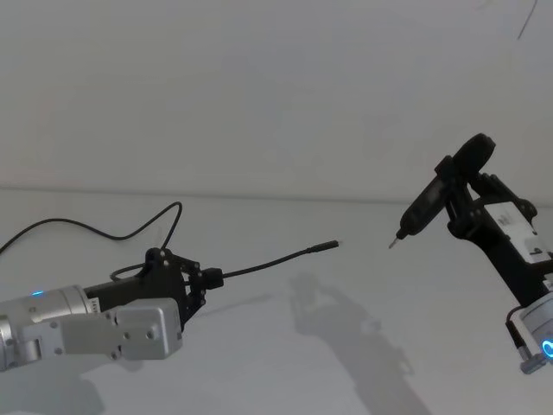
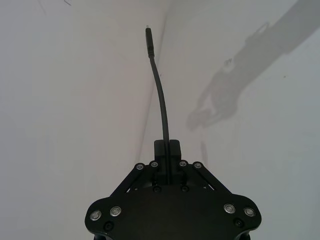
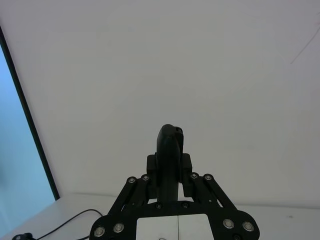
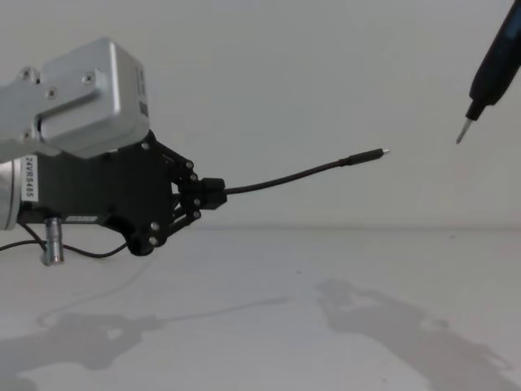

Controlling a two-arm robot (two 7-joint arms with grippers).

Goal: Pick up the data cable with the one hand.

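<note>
The data cable (image 1: 268,262) is thin and black, and it arches through the air above the white table to a slim plug (image 1: 324,246) with a tiny metal tip. My left gripper (image 1: 212,277) is shut on the cable a short way behind the plug. The chest view shows the left gripper (image 4: 213,190) pinching the cable (image 4: 293,176), plug pointing right. In the left wrist view the cable (image 2: 161,95) rises straight out from between the shut fingers. My right gripper (image 1: 462,207) is raised at the right, shut on a black pen-shaped tool (image 1: 428,203) whose tip faces the plug.
The cable's slack (image 1: 86,229) trails through the air at the left. A thin wire with a silver connector (image 4: 51,240) hangs under my left arm. A white wall stands behind the table (image 1: 346,363). A blue panel (image 3: 20,150) borders the right wrist view.
</note>
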